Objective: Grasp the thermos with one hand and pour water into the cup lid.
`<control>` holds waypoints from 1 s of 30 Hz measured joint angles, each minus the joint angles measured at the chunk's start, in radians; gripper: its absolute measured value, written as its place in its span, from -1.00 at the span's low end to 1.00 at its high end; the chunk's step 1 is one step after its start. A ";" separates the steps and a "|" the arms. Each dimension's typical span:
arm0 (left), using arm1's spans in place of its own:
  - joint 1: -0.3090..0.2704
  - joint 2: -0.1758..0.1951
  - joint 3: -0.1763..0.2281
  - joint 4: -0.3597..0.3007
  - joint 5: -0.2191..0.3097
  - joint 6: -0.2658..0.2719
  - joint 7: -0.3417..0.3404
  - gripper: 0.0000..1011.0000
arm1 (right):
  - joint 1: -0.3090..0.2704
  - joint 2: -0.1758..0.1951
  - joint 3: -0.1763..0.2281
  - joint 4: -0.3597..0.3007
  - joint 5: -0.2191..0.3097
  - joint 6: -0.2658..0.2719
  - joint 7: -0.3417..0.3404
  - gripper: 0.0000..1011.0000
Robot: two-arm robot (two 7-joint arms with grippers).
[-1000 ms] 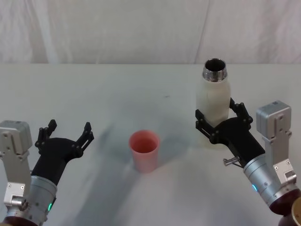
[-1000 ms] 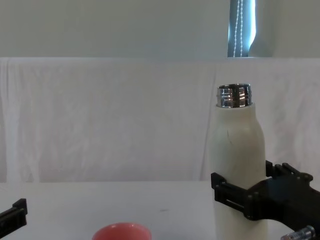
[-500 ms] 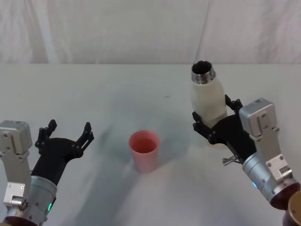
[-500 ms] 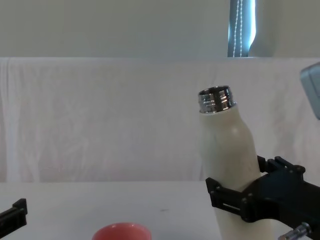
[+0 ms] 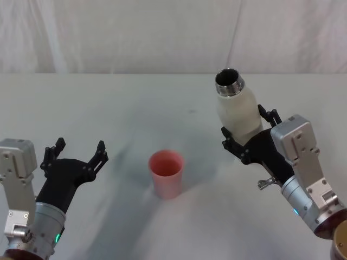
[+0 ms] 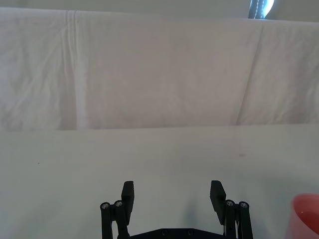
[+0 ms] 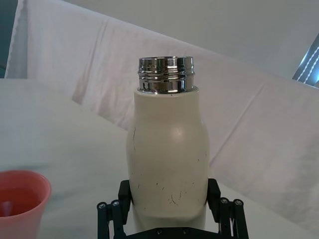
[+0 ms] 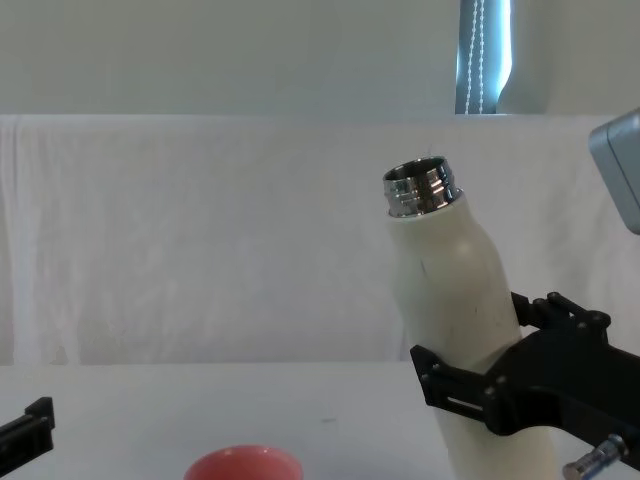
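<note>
The thermos (image 5: 237, 108), a cream-white bottle with an open silver neck, is lifted off the table and tilts leftward toward the cup lid; it also shows in the chest view (image 8: 450, 300) and the right wrist view (image 7: 168, 159). My right gripper (image 5: 246, 142) (image 8: 510, 375) (image 7: 169, 211) is shut around the thermos's lower body. The salmon-pink cup lid (image 5: 166, 173) (image 8: 243, 464) (image 7: 17, 204) stands upright at the table's middle, left of the thermos. My left gripper (image 5: 76, 154) (image 6: 172, 196) hovers open near the table's front left, holding nothing.
A white tabletop (image 5: 135, 108) spreads under everything, backed by a hanging white cloth (image 5: 162, 32). A bright window strip (image 8: 485, 55) shows above the cloth in the chest view.
My right gripper has raised the thermos and tipped it further left toward the cup lid. The left gripper and the cup lid have stayed put.
</note>
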 joint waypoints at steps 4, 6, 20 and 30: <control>0.000 0.000 0.000 0.000 0.000 0.000 0.000 0.98 | 0.000 0.006 -0.002 -0.004 -0.027 0.000 -0.005 0.87; 0.000 0.000 0.000 0.000 0.000 0.000 0.000 0.98 | 0.002 0.010 -0.003 -0.005 -0.037 0.000 -0.006 0.87; 0.000 0.000 0.000 0.000 0.000 0.000 0.000 0.98 | 0.024 0.048 -0.050 -0.025 -0.205 0.019 -0.023 0.87; 0.000 0.000 0.000 0.000 0.000 0.000 0.000 0.98 | 0.032 0.067 -0.093 -0.029 -0.355 0.022 -0.066 0.87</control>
